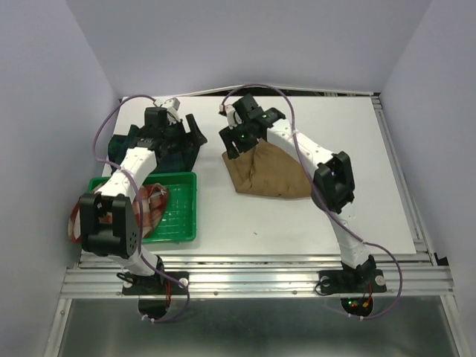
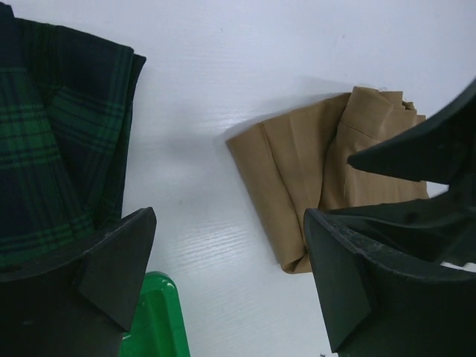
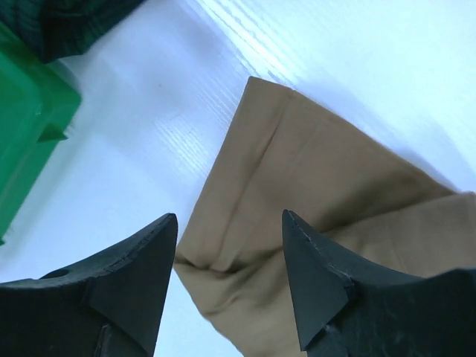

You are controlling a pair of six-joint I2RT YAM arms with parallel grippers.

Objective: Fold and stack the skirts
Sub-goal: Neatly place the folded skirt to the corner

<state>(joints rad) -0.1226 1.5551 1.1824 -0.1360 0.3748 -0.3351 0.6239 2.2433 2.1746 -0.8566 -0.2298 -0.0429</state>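
The tan-brown skirt point(image 1: 268, 172) lies folded at mid-table; it also shows in the left wrist view point(image 2: 297, 171) and the right wrist view point(image 3: 312, 201). The dark tartan skirt point(image 1: 134, 143) lies at the back left, seen also in the left wrist view point(image 2: 52, 141). The red plaid skirt point(image 1: 154, 207) lies in the green tray, partly under the left arm. My left gripper point(image 1: 178, 137) is open and empty above the tartan skirt's right edge point(image 2: 230, 253). My right gripper point(image 1: 234, 143) is open and empty just above the tan skirt's back-left corner point(image 3: 230, 223).
The green plastic tray point(image 1: 178, 216) stands at the front left; its corner shows in the left wrist view point(image 2: 156, 320) and the right wrist view point(image 3: 30, 119). White table point(image 1: 357, 149) extends to the right. Grey walls enclose the back and sides.
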